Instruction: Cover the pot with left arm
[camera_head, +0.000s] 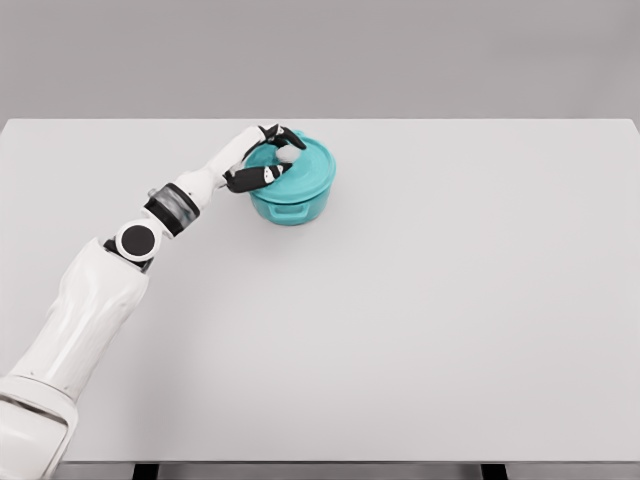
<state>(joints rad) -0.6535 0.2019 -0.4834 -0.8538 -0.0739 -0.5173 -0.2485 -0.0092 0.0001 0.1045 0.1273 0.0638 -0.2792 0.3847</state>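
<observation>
One view only, from the robot's head. It looked forward and steeply down on the table (420, 320), taking in the whole far edge and both far corners, with grey wall beyond. The near edge ran along the bottom of the frame. The camera stood back some way, so the pot (292, 190) appeared small at far left of centre. The left arm (90, 300) entered from the lower left corner.

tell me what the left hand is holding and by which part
The left hand grips the teal lid by its white knob, lid sitting on the pot.
</observation>
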